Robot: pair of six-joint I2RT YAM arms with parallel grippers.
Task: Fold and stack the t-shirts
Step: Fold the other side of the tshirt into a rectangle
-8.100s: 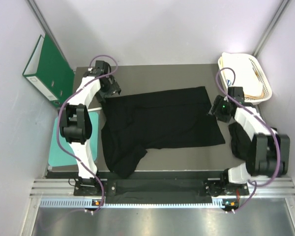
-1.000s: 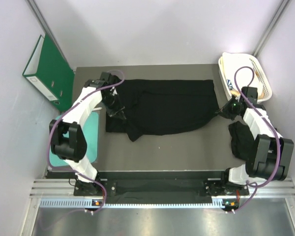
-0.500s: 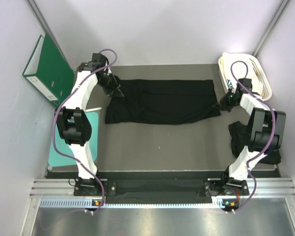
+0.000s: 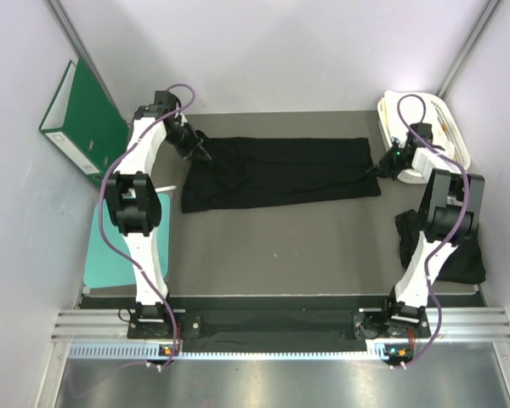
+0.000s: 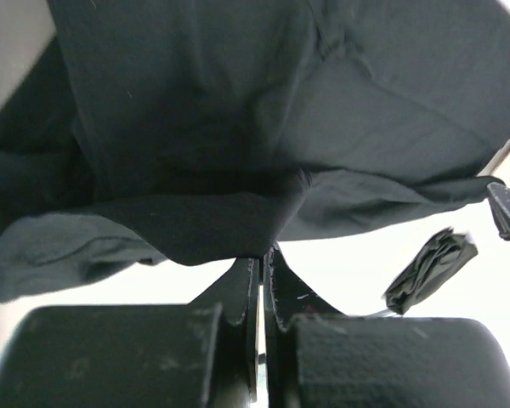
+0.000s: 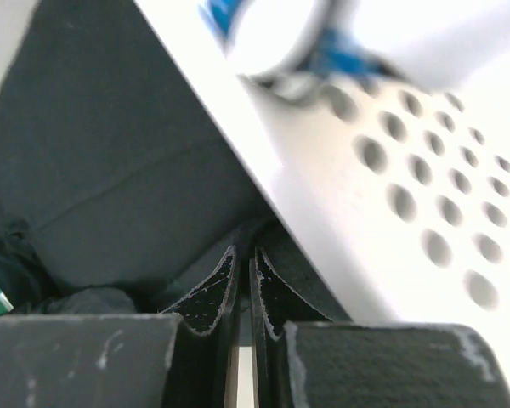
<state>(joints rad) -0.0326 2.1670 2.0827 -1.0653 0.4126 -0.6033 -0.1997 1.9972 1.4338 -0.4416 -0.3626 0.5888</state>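
One black t-shirt (image 4: 280,174) lies as a long folded band across the far half of the table. My left gripper (image 4: 201,155) is shut on its left end; in the left wrist view the fingers (image 5: 262,255) pinch a fold of the black cloth (image 5: 238,127). My right gripper (image 4: 381,167) is shut on the right end, beside the basket; its tips (image 6: 245,253) are buried in dark cloth (image 6: 110,153). A second black t-shirt (image 4: 410,242) lies crumpled at the table's right edge, partly behind the right arm.
A white perforated basket (image 4: 455,136) with cream cloth stands at the far right corner, its wall (image 6: 391,195) close against my right fingers. A green binder (image 4: 81,119) leans on the left wall. A teal mat (image 4: 106,255) lies at the left edge.
Both grippers have moved toward the far edge, drawing the t-shirt with them. The hanging near flap has gone, and the cloth now lies as a narrower, straighter band.
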